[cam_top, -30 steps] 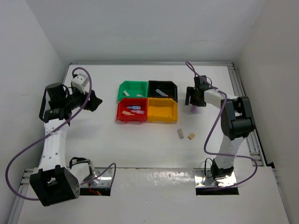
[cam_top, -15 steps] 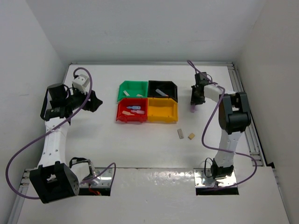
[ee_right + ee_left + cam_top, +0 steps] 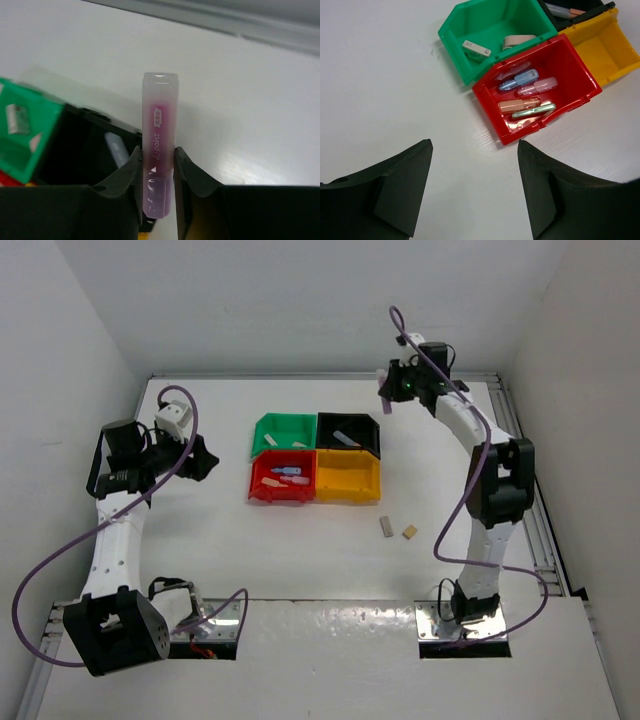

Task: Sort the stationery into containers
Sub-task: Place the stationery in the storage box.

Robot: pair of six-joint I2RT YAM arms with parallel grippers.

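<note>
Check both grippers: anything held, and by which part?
Right gripper clamps a pink stick around its middle; an end sticks out on either side of the fingers. Left gripper is open and holds nothing.

The tabletop (image 3: pixel 300 550) is white, with a green bin (image 3: pixel 283 417), black bin (image 3: pixel 348 416), red bin (image 3: pixel 280 497) and yellow bin (image 3: pixel 348 475). The stick (image 3: pixel 159 145) is translucent pink with white lettering.

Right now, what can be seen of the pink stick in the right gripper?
The pink stick is a stubby cylinder of translucent, frosted plastic, pink inside, with white print along its side and a paler end. The right gripper is shut on its middle from both sides; nothing else touches it. It is held off the table, close to the black bin.
</note>
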